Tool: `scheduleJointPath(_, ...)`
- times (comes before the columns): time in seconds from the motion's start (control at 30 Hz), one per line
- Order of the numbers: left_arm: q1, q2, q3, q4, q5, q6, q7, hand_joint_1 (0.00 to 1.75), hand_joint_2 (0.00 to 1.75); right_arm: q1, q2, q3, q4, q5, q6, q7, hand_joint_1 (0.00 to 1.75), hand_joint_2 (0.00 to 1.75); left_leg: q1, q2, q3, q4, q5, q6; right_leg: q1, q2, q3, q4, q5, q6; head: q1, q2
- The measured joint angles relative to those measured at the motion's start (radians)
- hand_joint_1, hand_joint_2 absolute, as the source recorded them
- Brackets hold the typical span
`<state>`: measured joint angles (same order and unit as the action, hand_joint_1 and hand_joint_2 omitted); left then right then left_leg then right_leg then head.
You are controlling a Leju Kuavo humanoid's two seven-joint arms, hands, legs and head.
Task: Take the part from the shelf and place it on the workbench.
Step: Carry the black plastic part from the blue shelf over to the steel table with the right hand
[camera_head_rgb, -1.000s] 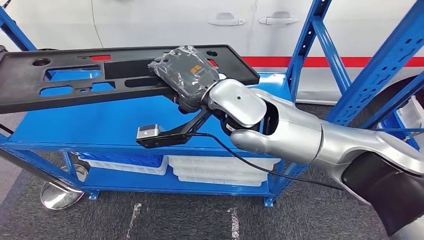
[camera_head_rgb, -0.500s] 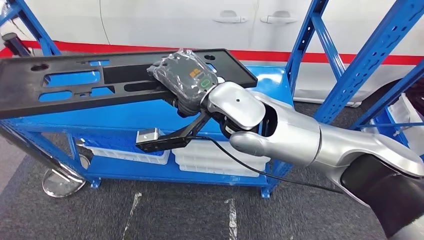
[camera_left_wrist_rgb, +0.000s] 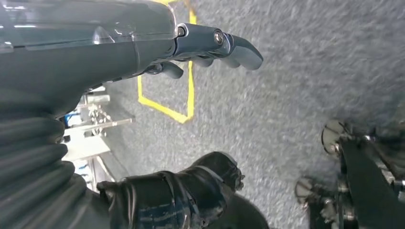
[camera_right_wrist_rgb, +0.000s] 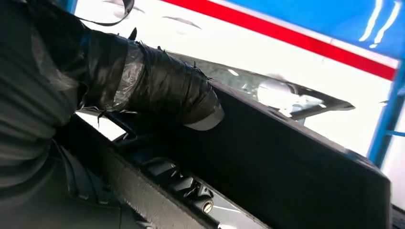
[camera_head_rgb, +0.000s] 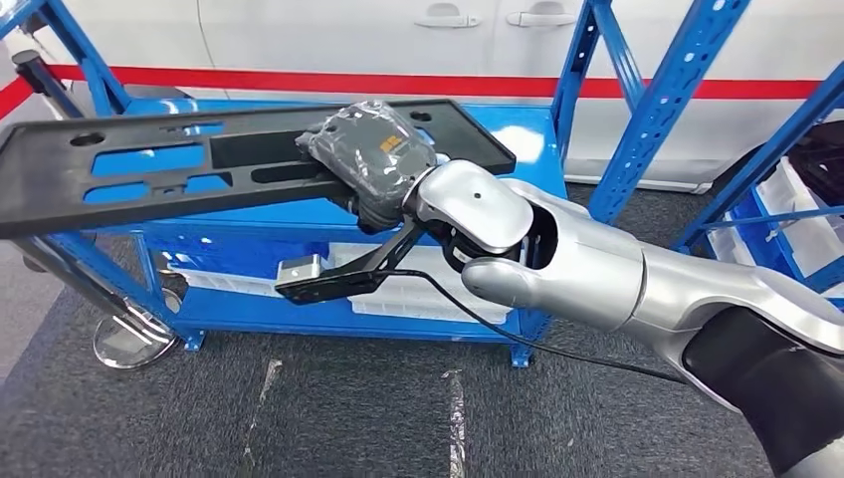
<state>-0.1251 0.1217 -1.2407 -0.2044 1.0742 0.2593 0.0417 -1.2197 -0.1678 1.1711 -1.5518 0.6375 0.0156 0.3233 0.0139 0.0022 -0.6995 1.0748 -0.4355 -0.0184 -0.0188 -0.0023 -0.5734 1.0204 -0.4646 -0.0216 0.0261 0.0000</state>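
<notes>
The right robot hand (camera_head_rgb: 370, 164), wrapped in crinkled dark plastic, grips the long flat black plastic part with cut-out slots (camera_head_rgb: 149, 169) near one end. The part reaches out level and far to the left of that hand, raised in the air above the blue metal shelf (camera_head_rgb: 518, 149) and not touching it. In the right wrist view a taped thumb (camera_right_wrist_rgb: 162, 93) presses on the part's dark edge. Below the hand, white plastic trays (camera_head_rgb: 428, 294) sit on the shelf's lower level. Beyond it runs a white panel with a red stripe (camera_head_rgb: 299, 80). The left robot hand (camera_left_wrist_rgb: 205, 45) hangs over grey carpet (camera_left_wrist_rgb: 286, 95), its fingers stretched out and holding nothing.
</notes>
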Motion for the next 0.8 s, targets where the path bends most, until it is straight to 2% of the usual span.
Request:
scheduleJointPath(0.07, -0.001, -0.001, -0.001, 0.000, 0.000, -0.001, 0.000, 0.00, 1.75, -0.004, 0.005, 0.000, 0.000, -0.003, 0.004, -0.001, 1.75, 1.75, 0.004, 0.000, -0.030, 0.118, -0.099, -0.010, 0.000, -0.001, -0.025, 0.000, 0.024, -0.007, -0.003, 0.000)
scheduleJointPath(0.1, -0.001, -0.002, -0.001, 0.000, 0.002, -0.004, 0.001, 0.00, 1.75, -0.004, 0.007, 0.000, 0.000, -0.004, 0.006, -0.001, 1.75, 1.75, 0.005, 0.000, -0.038, 0.177, -0.128, -0.014, 0.001, -0.002, -0.039, 0.001, 0.034, -0.008, -0.003, 0.000)
scheduleJointPath(0.13, -0.001, -0.002, -0.002, 0.000, 0.004, -0.008, 0.002, 0.00, 1.75, -0.004, 0.007, 0.000, 0.000, -0.005, 0.007, -0.001, 1.75, 1.75, 0.006, 0.000, -0.037, 0.216, -0.134, -0.016, 0.001, -0.002, -0.054, 0.002, 0.045, -0.007, -0.003, 0.000)
scheduleJointPath(0.17, 0.000, -0.002, -0.002, 0.000, 0.007, -0.014, 0.003, 0.00, 1.75, -0.003, 0.007, 0.000, 0.000, -0.007, 0.008, -0.001, 1.75, 1.75, 0.006, 0.000, -0.020, 0.223, -0.119, -0.018, 0.001, -0.002, -0.069, 0.004, 0.055, -0.005, -0.003, 0.000)
scheduleJointPath(0.2, 0.000, -0.002, -0.003, 0.000, 0.010, -0.020, 0.003, 0.00, 1.75, -0.002, 0.007, 0.000, 0.000, -0.008, 0.009, 0.000, 1.75, 1.75, 0.007, 0.000, 0.014, 0.195, -0.093, -0.018, 0.000, -0.001, -0.084, 0.007, 0.064, -0.002, -0.003, 0.000)
scheduleJointPath(0.23, 0.001, -0.002, -0.003, 0.000, 0.011, -0.024, 0.003, 0.00, 1.75, -0.002, 0.007, 0.000, 0.000, -0.009, 0.009, 0.000, 1.75, 1.75, 0.008, 0.000, 0.062, 0.137, -0.072, -0.018, -0.001, -0.001, -0.096, 0.010, 0.074, 0.002, -0.003, 0.000)
scheduleJointPath(0.3, 0.000, -0.001, -0.003, 0.000, 0.013, -0.028, 0.001, 0.00, 1.75, -0.003, 0.007, 0.000, 0.000, -0.010, 0.008, 0.000, 1.75, 1.75, 0.004, -0.004, 0.160, 0.002, -0.072, -0.012, 0.000, 0.000, -0.114, 0.013, 0.091, 0.014, -0.002, 0.000)
scheduleJointPath(0.33, 0.000, -0.001, -0.003, 0.000, 0.013, -0.028, 0.000, 0.00, 1.75, -0.003, 0.006, 0.000, 0.000, -0.010, 0.008, 0.000, 1.75, 1.75, 0.001, -0.006, 0.183, -0.041, -0.081, -0.007, 0.000, -0.001, -0.117, 0.011, 0.101, 0.020, -0.002, 0.000)
scheduleJointPath(0.37, 0.000, -0.001, -0.004, 0.000, 0.013, -0.028, -0.001, 0.00, 1.75, -0.003, 0.006, 0.000, 0.000, -0.011, 0.008, 0.000, 1.75, 1.75, -0.003, -0.009, 0.192, -0.060, -0.086, 0.000, 0.001, -0.001, -0.119, 0.007, 0.111, 0.026, -0.002, 0.000)
scheduleJointPath(0.43, 0.001, -0.002, -0.007, 0.000, 0.009, -0.029, 0.004, 0.00, 1.75, -0.003, 0.006, 0.000, 0.001, -0.011, 0.008, 0.000, 1.75, 1.75, -0.002, -0.007, 0.177, -0.064, -0.069, 0.016, 0.001, -0.001, -0.121, 0.002, 0.122, 0.038, -0.002, 0.000)
scheduleJointPath(0.47, 0.001, -0.002, -0.009, 0.000, 0.007, -0.029, 0.008, 0.00, 1.75, -0.002, 0.005, 0.000, 0.001, -0.010, 0.008, 0.001, 1.75, 1.75, 0.000, -0.004, 0.170, -0.066, -0.057, 0.026, 0.001, 0.001, -0.128, 0.013, 0.104, 0.042, 0.000, 0.000)
scheduleJointPath(0.5, 0.001, -0.002, -0.010, 0.000, 0.005, -0.029, 0.012, 0.00, 1.75, -0.002, 0.003, 0.000, 0.002, -0.009, 0.008, 0.002, 1.75, 1.75, 0.002, -0.001, 0.158, -0.069, -0.044, 0.035, 0.001, 0.002, -0.140, 0.044, 0.066, 0.044, 0.002, 0.000)
scheduleJointPath(0.57, 0.001, -0.003, -0.011, 0.000, 0.004, -0.029, 0.021, 0.00, 1.75, 0.001, 0.001, 0.000, 0.003, -0.007, 0.008, 0.004, 1.75, 1.75, 0.000, 0.002, 0.130, -0.069, -0.018, 0.049, 0.001, 0.002, -0.174, 0.163, -0.043, 0.046, 0.007, 0.000)
scheduleJointPath(0.6, 0.001, -0.003, -0.012, 0.000, 0.003, -0.030, 0.024, 0.00, 1.75, 0.003, 0.000, 0.000, 0.004, -0.006, 0.008, 0.004, 1.75, 1.75, -0.002, 0.003, 0.113, -0.068, -0.006, 0.051, 0.001, 0.002, -0.186, 0.231, -0.081, 0.047, 0.009, 0.000)
scheduleJointPath(0.63, 0.001, -0.004, -0.012, 0.000, 0.003, -0.030, 0.029, 0.00, 1.75, 0.007, 0.000, 0.000, 0.004, -0.006, 0.008, 0.004, 1.75, 1.75, -0.004, 0.003, 0.096, -0.067, 0.006, 0.052, 0.001, 0.002, -0.189, 0.281, -0.094, 0.047, 0.010, 0.000)
scheduleJointPath(0.67, 0.001, -0.004, -0.012, 0.000, 0.003, -0.031, 0.032, 0.00, 1.75, 0.010, -0.001, 0.000, 0.004, -0.006, 0.008, 0.004, 1.75, 1.75, -0.005, 0.003, 0.082, -0.065, 0.016, 0.052, 0.002, 0.002, -0.183, 0.308, -0.087, 0.046, 0.010, 0.000)
scheduleJointPath(0.7, 0.002, -0.004, -0.013, 0.000, 0.003, -0.031, 0.036, 0.00, 1.75, 0.013, -0.001, 0.000, 0.005, -0.006, 0.008, 0.005, 1.75, 1.75, -0.007, 0.003, 0.066, -0.063, 0.026, 0.052, 0.004, 0.002, -0.156, 0.296, -0.060, 0.042, 0.011, 0.000)
scheduleJointPath(0.73, 0.002, -0.004, -0.013, 0.000, 0.003, -0.032, 0.041, 0.00, 1.75, 0.014, -0.001, 0.000, 0.005, -0.005, 0.008, 0.006, 1.75, 1.75, -0.009, 0.002, 0.051, -0.060, 0.036, 0.051, 0.008, 0.003, -0.112, 0.251, -0.034, 0.035, 0.011, 0.000)
scheduleJointPath(0.8, 0.002, -0.008, -0.013, 0.000, 0.003, -0.034, 0.048, 0.00, 1.75, 0.014, -0.002, 0.000, 0.005, -0.002, 0.008, 0.010, 1.75, 1.75, -0.012, 0.000, 0.028, -0.055, 0.054, 0.047, 0.019, 0.001, 0.004, 0.096, -0.027, 0.017, 0.010, 0.000)
